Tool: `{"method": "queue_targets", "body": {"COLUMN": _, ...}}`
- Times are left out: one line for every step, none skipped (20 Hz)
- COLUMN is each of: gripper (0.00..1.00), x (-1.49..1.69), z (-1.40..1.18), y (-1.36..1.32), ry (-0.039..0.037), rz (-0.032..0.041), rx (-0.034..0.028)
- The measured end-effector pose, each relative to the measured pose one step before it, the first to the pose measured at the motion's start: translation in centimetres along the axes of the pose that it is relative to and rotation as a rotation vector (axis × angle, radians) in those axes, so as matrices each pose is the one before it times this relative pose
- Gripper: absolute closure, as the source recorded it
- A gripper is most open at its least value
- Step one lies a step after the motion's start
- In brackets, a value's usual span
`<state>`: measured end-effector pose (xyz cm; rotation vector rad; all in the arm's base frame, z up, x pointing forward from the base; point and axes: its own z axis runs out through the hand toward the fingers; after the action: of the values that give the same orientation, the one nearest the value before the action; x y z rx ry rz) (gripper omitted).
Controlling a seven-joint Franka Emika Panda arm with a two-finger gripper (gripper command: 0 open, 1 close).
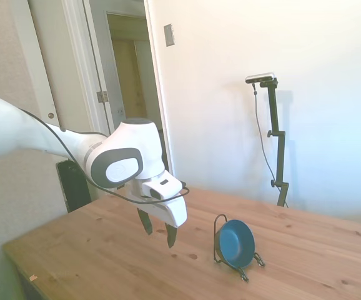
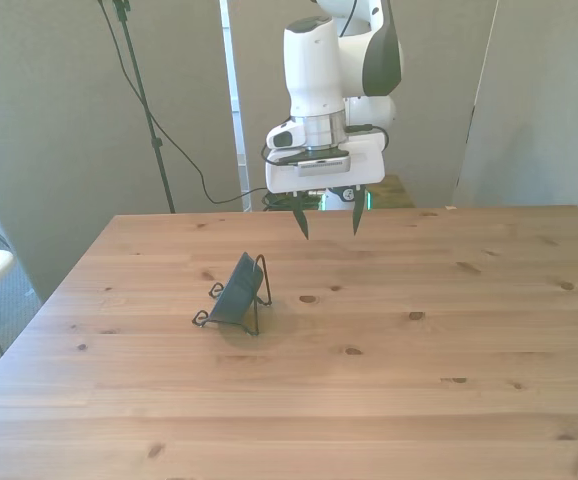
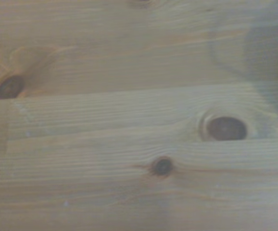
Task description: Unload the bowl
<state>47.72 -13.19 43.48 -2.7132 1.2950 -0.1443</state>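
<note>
The dark-blue bowl [image 1: 237, 242] stands on edge, leaning in a thin black wire stand [image 1: 218, 236] on the wooden table. In the front view the bowl [image 2: 236, 291] shows edge-on in the stand [image 2: 259, 285], left of the table's middle. My gripper [image 1: 158, 234] hangs above the table with its fingers apart and nothing between them. It is open [image 2: 328, 221] and sits behind the bowl and toward the front view's right, clear of it. The wrist view holds only blurred wood grain and knots.
The wooden table [image 2: 419, 380] stretches wide around the stand. A doorway [image 1: 133, 69] opens behind the arm in the side view. A cable [image 2: 184, 160] hangs beyond the table's far edge.
</note>
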Motion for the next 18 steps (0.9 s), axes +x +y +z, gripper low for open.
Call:
{"method": "queue_targets", "body": {"gripper": 0.0, "x": 0.763, "z": -0.304, "y": 0.354, "ry": 0.00635, "rz": 0.0032, "rx": 0.00471}}
{"method": "queue_targets", "body": {"gripper": 0.0, "x": 0.774, "z": -0.383, "y": 0.377, "ry": 0.00621, "rz": 0.00496, "rx": 0.00701}}
{"method": "queue_targets", "body": {"gripper": 0.0, "x": 0.726, "z": -0.351, "y": 0.338, "ry": 0.00288, "rz": 0.00056, "rx": 0.00916}}
{"method": "queue_targets", "body": {"gripper": 0.0, "x": 0.569, "z": -0.26, "y": 0.241, "ry": -0.00407, "rz": -0.00368, "rx": 0.00734}}
{"method": "queue_targets", "body": {"gripper": 0.0, "x": 0.56, "z": -0.252, "y": 0.179, "ry": -0.00487, "rz": -0.00502, "rx": 0.00519}}
{"method": "queue_targets", "body": {"gripper": 0.0, "x": 0.535, "z": -0.193, "y": 0.107, "ry": -0.00115, "rz": -0.00432, "rx": 0.00337}}
{"method": "queue_targets", "body": {"gripper": 0.0, "x": 0.545, "z": -0.208, "y": 0.014, "ry": 0.00028, "rz": -0.00111, "rx": 0.00346}}
{"method": "queue_targets", "body": {"gripper": 0.0, "x": 0.587, "z": -0.244, "y": 0.049, "ry": 0.00311, "rz": 0.00085, "rx": 0.00505}}
{"method": "queue_targets", "body": {"gripper": 0.0, "x": 0.652, "z": -0.256, "y": 0.121, "ry": 0.00538, "rz": 0.00151, "rx": 0.00237}}
{"method": "queue_targets", "body": {"gripper": 0.0, "x": 0.72, "z": -0.335, "y": 0.188, "ry": 0.00549, "rz": 0.00339, "rx": 0.00033}}
{"method": "queue_targets", "body": {"gripper": 0.0, "x": 0.731, "z": -0.361, "y": 0.361, "ry": 0.00266, "rz": 0.00525, "rx": -0.00118}}
{"method": "queue_targets", "body": {"gripper": 0.0, "x": 0.748, "z": -0.367, "y": 0.477, "ry": 0.00144, "rz": 0.00407, "rx": -0.00123}}
{"method": "queue_targets", "body": {"gripper": 0.0, "x": 0.634, "z": -0.364, "y": 0.521, "ry": -0.00128, "rz": 0.00171, "rx": -0.00075}}
{"method": "queue_targets", "body": {"gripper": 0.0, "x": 0.583, "z": -0.358, "y": 0.553, "ry": -0.00022, "rz": 0.00326, "rx": 0.00131}}
{"method": "queue_targets", "body": {"gripper": 0.0, "x": 0.506, "z": -0.278, "y": 0.549, "ry": 0.00283, "rz": 0.00347, "rx": 0.00042}}
{"method": "queue_targets", "body": {"gripper": 0.0, "x": 0.415, "z": -0.167, "y": 0.507, "ry": 0.00451, "rz": 0.0021, "rx": -0.00011}}
{"method": "queue_targets", "body": {"gripper": 0.0, "x": 0.383, "z": -0.007, "y": 0.392, "ry": 0.0031, "rz": 0.00065, "rx": -0.00144}}
{"method": "queue_targets", "body": {"gripper": 0.0, "x": 0.36, "z": 0.129, "y": 0.249, "ry": 0.00252, "rz": 0.00012, "rx": -0.00238}}
